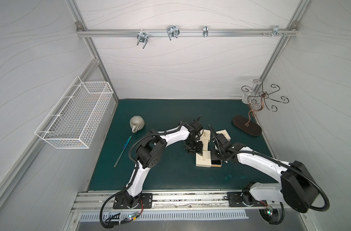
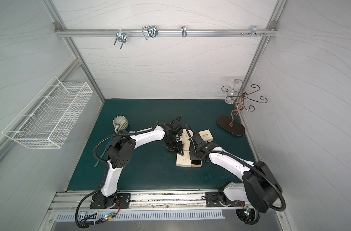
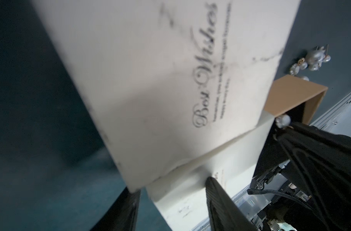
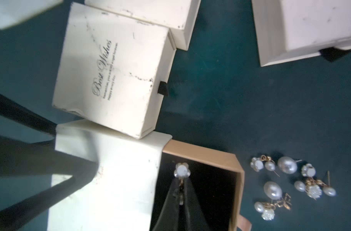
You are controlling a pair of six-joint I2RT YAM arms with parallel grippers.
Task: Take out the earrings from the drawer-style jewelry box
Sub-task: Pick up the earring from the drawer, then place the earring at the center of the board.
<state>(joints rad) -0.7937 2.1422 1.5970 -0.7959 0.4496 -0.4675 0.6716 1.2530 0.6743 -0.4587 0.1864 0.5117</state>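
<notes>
The cream drawer-style jewelry box (image 4: 110,176) lies on the green mat with its tan, black-lined drawer (image 4: 210,153) slid out. My left gripper (image 3: 171,187) is shut across the box's cream sleeve (image 3: 190,202). My right gripper (image 4: 181,181) is shut on one flower-shaped white earring (image 4: 181,170) above the drawer's black inside. Several more pearl-like earrings (image 4: 286,184) lie on the mat beside the drawer, and they also show in the left wrist view (image 3: 310,60). In both top views the box (image 1: 203,161) (image 2: 183,161) sits between the two arms, which hide the earrings.
Other cream boxes crowd close by, one printed "Best Wishes" (image 4: 114,74) touching the held box and one (image 1: 223,134) further back. A striped mug (image 1: 136,123), a blue-green flat tool (image 1: 122,151), a scrolled jewelry stand (image 1: 247,126) and a wall-mounted wire basket (image 1: 74,116) stand around.
</notes>
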